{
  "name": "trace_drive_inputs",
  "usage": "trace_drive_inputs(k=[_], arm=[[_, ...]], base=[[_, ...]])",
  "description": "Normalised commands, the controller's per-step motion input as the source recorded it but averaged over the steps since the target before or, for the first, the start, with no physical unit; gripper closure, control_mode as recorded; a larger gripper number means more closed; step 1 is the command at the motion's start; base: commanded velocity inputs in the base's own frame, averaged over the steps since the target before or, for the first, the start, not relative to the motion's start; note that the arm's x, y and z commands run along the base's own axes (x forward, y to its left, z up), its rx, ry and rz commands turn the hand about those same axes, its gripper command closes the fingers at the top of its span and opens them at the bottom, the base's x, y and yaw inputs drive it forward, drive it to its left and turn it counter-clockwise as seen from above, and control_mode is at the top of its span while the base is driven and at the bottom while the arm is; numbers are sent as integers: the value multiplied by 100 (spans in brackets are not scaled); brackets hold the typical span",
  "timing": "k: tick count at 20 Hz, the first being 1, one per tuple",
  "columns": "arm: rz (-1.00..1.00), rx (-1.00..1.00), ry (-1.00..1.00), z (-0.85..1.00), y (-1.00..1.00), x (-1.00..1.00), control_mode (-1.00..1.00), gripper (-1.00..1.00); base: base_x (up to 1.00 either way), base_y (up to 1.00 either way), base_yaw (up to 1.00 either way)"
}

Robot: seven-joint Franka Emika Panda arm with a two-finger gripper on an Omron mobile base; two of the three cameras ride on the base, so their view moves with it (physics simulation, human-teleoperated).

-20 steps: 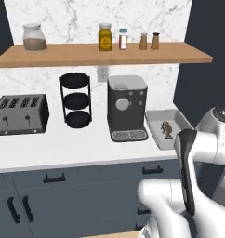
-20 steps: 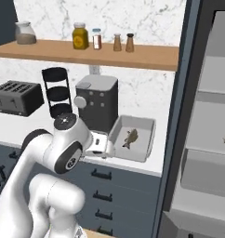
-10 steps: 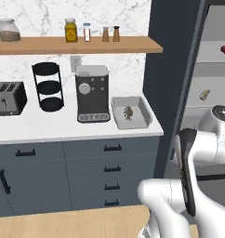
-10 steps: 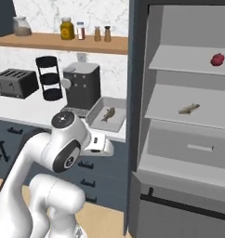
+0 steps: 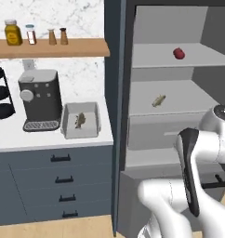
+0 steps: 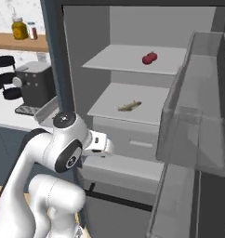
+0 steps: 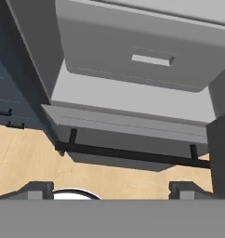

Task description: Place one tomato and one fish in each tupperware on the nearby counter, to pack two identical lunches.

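An open fridge stands right of the bench (image 5: pixel 49 135). On its upper shelf (image 5: pixel 156 58) lie two red tomatoes (image 5: pixel 179 53), touching, and on the shelf below (image 5: pixel 179 100) lies a tan fish (image 5: pixel 158 100), well apart from the tomatoes. Under that shelf sits a wide grey drawer (image 7: pixel 147 51) with a handle slot.

On the white bench, just beside the dark coffee machine (image 5: pixel 38 100), rests a grey tupperware (image 5: pixel 68 130) at the bench's right end, with a second fish (image 5: pixel 80 120) lying inside it. Above, a wooden wall shelf (image 5: pixel 86 46) carries jars and shakers.

The white arm (image 6: pixel 63 151) is folded low in front of the fridge. In the hand view the gripper (image 7: pixel 107 189) points toward the fridge's lower front and the wooden floor (image 7: pixel 21 153); its two dark fingertips (image 7: pixel 37 189) stand wide apart near the bottom corners, with nothing between them. A black bar handle (image 7: pixel 133 153) runs across below the drawer.
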Motion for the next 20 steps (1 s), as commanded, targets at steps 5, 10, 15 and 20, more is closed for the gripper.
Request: trace_drive_inputs(k=[5, 10, 15, 20], arm=[[0, 0, 0, 0, 0, 0, 100, -100], [0, 0, 0, 8, 1, 6, -100, -100], [-3, 1, -19, 93, -4, 5, -100, -100], [-15, 13, -16, 99, -1, 0, -100, -100]], base=[[80, -39, 1], [50, 3, 0], [0, 0, 0], [0, 0, 0]])
